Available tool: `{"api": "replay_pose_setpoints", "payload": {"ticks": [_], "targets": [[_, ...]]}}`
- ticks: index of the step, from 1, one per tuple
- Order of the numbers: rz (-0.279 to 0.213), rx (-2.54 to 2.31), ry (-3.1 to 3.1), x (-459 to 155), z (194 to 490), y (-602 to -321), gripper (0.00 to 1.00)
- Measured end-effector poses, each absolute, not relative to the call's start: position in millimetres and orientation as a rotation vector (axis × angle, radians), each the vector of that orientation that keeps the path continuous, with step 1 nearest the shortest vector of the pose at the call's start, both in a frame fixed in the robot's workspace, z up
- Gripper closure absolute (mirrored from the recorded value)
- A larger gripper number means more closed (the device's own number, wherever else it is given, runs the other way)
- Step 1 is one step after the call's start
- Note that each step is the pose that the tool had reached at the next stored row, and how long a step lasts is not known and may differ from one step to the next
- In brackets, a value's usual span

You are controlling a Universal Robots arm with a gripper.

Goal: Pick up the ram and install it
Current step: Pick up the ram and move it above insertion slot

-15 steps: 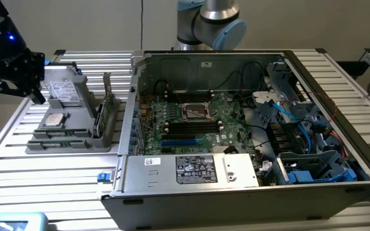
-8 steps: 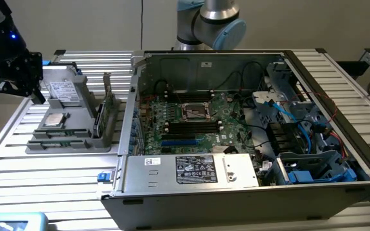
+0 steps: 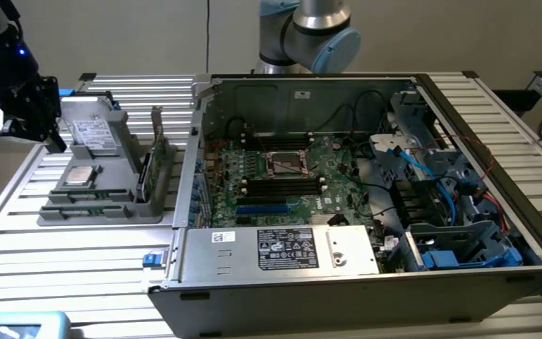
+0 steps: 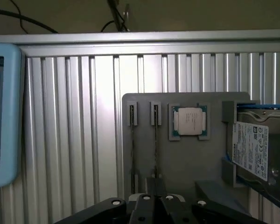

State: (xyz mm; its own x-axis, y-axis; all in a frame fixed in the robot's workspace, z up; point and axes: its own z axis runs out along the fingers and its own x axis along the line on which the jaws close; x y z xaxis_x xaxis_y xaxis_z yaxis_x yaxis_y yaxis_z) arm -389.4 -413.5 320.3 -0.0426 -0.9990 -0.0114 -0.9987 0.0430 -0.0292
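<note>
- The hand (image 4: 156, 184) is shut, fingers together, with nothing between them. It hangs over the grey tray (image 4: 186, 163), which sits on the ribbed worktop (image 4: 84, 116).
- The ram (image 4: 155, 140) stands on its edge in a tray slot, just beside the processor (image 4: 189, 120). A second stick (image 4: 132, 140) stands in the next slot, parallel to it.
- In the wrist view the fingertips line up with one end of the ram that is nearer the processor. I judge the step in hand to be the approach for the pick.
- To do it well, I think the fingers must part before the hand goes down, as they cannot take the thin board when shut.
- The grip should fall on the two flat faces, near the middle of the length, so that the stick does not tilt.
- The hand should stay centred between the two sticks and the processor, because both neighbours are close.
- The lift is best straight up out of the slot, without twisting.
- The open case (image 3: 281, 254) is well apart, on the exterior view's right.
</note>
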Motion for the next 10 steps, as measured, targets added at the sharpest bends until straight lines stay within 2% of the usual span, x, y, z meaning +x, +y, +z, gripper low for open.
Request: {"api": "replay_pose_setpoints", "payload": {"ticks": [6, 10], "targets": [[-0.022, -2.155, 2.248, -389.3, 319.9, -413.5, 0.89], [-0.042, -2.164, 2.256, -389.4, 319.4, -413.5, 0.89]]}}
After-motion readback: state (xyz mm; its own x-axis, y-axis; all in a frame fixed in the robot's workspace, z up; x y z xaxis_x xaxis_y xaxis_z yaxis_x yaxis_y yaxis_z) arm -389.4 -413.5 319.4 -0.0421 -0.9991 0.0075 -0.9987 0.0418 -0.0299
